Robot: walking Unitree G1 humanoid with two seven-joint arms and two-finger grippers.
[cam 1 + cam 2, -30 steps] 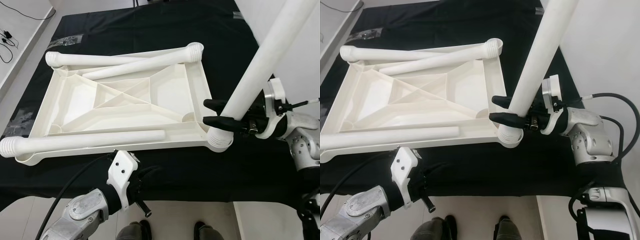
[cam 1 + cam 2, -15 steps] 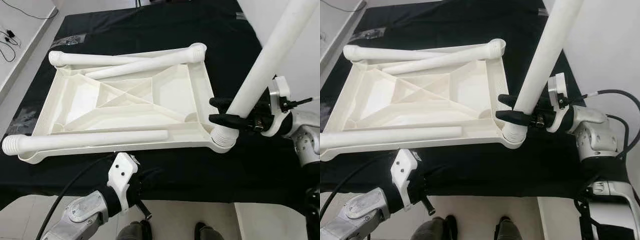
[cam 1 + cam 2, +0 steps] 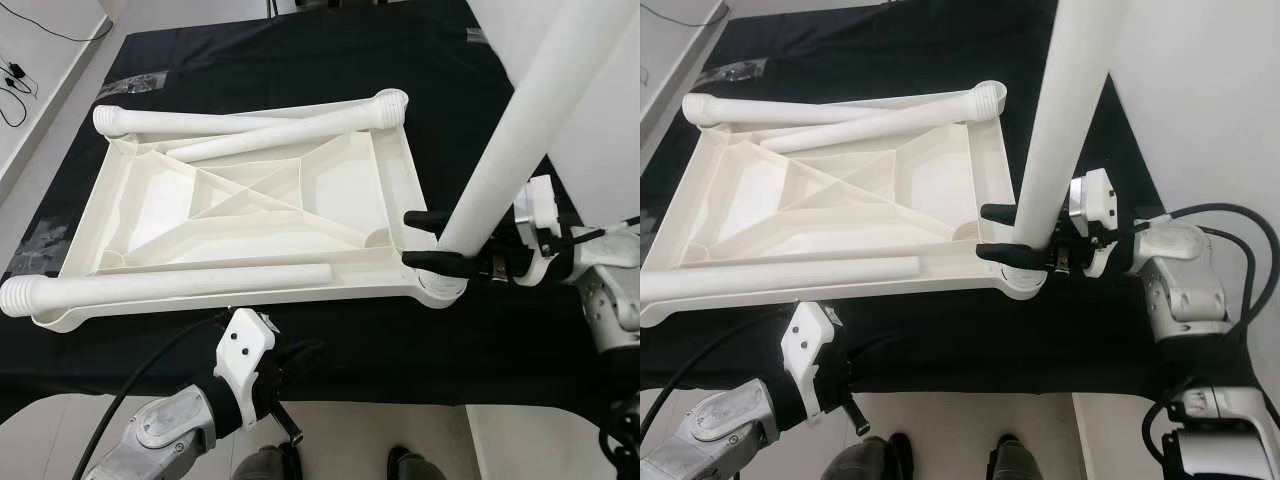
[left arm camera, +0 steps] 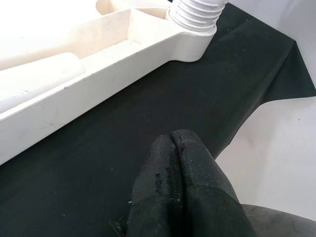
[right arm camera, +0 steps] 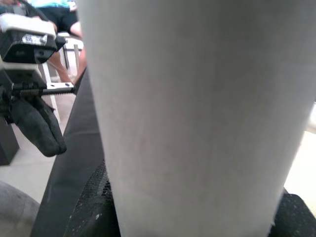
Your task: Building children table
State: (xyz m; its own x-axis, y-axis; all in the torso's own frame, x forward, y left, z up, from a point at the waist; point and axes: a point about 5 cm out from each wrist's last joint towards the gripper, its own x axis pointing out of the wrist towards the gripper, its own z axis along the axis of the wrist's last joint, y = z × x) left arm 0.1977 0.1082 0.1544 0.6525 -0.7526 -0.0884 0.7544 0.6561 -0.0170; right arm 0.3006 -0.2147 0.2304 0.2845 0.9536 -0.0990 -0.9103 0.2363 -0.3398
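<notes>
R gripper [image 3: 990,232] clamps upright leg [image 3: 1060,110] at tabletop [image 3: 840,200] corner socket (L gripper [image 4: 177,197] pinched, idle)

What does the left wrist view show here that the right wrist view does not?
Left wrist view: the left gripper's shut fingertips over the black cloth, with the tabletop frame's edge and the threaded corner socket. Right wrist view: the upright white leg close up between the right gripper's fingers, plus the left gripper seen from outside. Shared: black cloth, left gripper.

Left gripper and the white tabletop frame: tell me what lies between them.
Only bare black cloth. In the left wrist view the left gripper, fingers shut, points at the near rail of the tabletop frame; nothing sits on the stretch between them.
</notes>
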